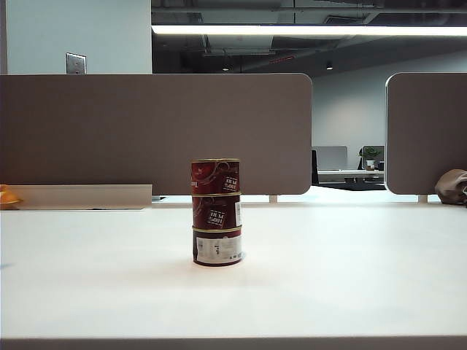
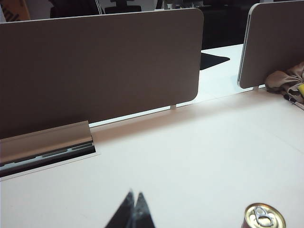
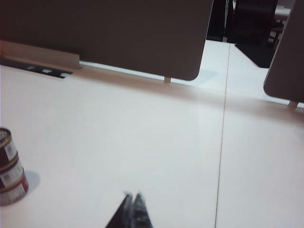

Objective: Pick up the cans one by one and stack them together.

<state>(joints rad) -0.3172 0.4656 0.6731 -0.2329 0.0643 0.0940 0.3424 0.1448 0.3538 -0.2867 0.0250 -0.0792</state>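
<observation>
Three dark red cans with gold rims stand in one upright stack (image 1: 216,211) at the middle of the white table; the bottom can (image 1: 217,248) carries a large white label. The left wrist view catches only the top can's gold pull-tab lid (image 2: 264,216). Its stack (image 3: 10,173) shows at the edge of the right wrist view. My left gripper (image 2: 135,194) is shut and empty, hovering apart from the cans. Likewise my right gripper (image 3: 132,194) is shut on nothing, well away from the stack. Neither arm appears in the exterior view.
Grey divider panels (image 1: 153,131) run along the back of the table (image 1: 328,277). A metal cable tray (image 1: 80,195) lies at the back left with an orange thing (image 1: 7,195) beside it. A crumpled brown cloth (image 1: 452,186) lies at the back right.
</observation>
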